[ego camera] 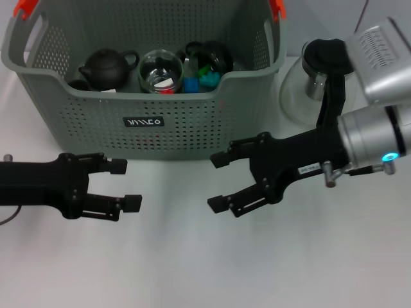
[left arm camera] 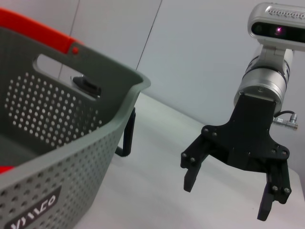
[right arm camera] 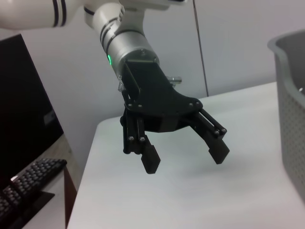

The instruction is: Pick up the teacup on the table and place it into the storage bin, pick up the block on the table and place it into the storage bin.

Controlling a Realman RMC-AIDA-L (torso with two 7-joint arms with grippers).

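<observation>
Head view, with both wrist views. The storage bin (ego camera: 144,96) is standing at the far edge of the table (ego camera: 192,269), its labelled wall facing the robot. Inside it are lying a dark teapot (ego camera: 106,67), a clear glass teacup (ego camera: 159,72) and a blue block (ego camera: 191,84) beside a green piece (ego camera: 209,78); judged from this, both task objects are already sitting in the bin and nothing is waiting on the bare table surface. The left gripper (ego camera: 128,185) is hovering low over the table near its left edge, in front of the bin, fingers spread apart and holding nothing. The right gripper (ego camera: 221,181) is hovering opposite it, just in front of the bin's near right corner, fingers likewise apart and empty. Both are facing each other clear of the bin wall, probably so that neither is blocking the opening. A round glass pot (ego camera: 302,90) with a black lid (ego camera: 324,56) is standing beside the bin's right wall, partly hidden by the right arm.
</observation>
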